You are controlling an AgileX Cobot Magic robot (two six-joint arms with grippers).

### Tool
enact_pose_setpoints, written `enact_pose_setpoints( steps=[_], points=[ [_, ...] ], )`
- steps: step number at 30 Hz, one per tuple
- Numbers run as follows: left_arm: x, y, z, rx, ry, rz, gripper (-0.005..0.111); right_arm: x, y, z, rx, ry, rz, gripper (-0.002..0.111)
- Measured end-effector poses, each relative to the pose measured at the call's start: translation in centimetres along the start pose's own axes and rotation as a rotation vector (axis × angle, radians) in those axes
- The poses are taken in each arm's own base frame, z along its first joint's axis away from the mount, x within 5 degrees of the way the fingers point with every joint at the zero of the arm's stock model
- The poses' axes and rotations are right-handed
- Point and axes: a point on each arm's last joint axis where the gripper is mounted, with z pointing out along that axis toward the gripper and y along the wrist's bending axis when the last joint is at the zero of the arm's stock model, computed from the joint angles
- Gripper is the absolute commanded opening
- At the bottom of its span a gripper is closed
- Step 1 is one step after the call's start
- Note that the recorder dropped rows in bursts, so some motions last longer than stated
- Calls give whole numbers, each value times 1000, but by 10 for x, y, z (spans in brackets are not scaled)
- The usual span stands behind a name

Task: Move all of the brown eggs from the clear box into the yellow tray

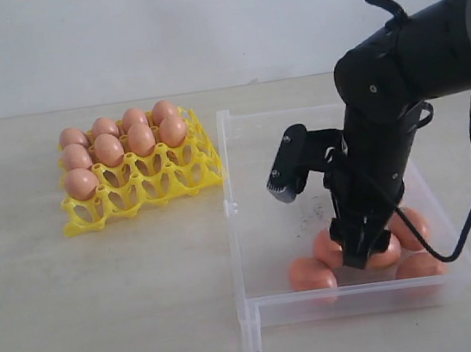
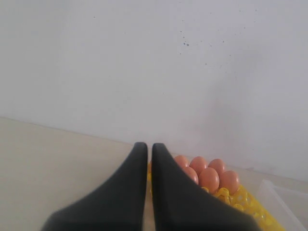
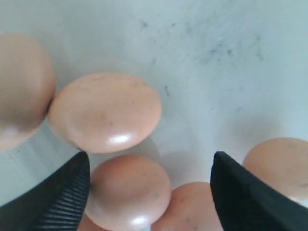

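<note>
**Right fingers spread over eggs in the clear box**

The right gripper (image 1: 363, 253) hangs with fingers (image 3: 62, 197) released, straddling clustered brown eggs (image 3: 106, 110) inside the clear box (image 1: 259, 225). The part-filled yellow tray (image 1: 175, 179) sits just beside the box on the pale table (image 1: 106, 314), with a white wall (image 1: 155, 30) behind. Only its own wrist view shows the left gripper (image 2: 149, 151), fingers pressed together, empty.
</note>
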Motion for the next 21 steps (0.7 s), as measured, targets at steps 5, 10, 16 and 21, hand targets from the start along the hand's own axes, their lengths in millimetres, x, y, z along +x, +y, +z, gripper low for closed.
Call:
enact_pose_setpoints(
  steps=[5,10,16,21],
  points=[
    [0,0,0,0,0,0,4,-8,-5,-14,45,-115,85,63],
    [0,0,0,0,0,0,4,-11,-3,-16,26,-146,132,63],
    [0,0,0,0,0,0,4,-12,-2,-16,12,-152,135,63],
    [0,0,0,0,0,0,4,-2,2,-15,-18,-47,-48,63]
  ],
)
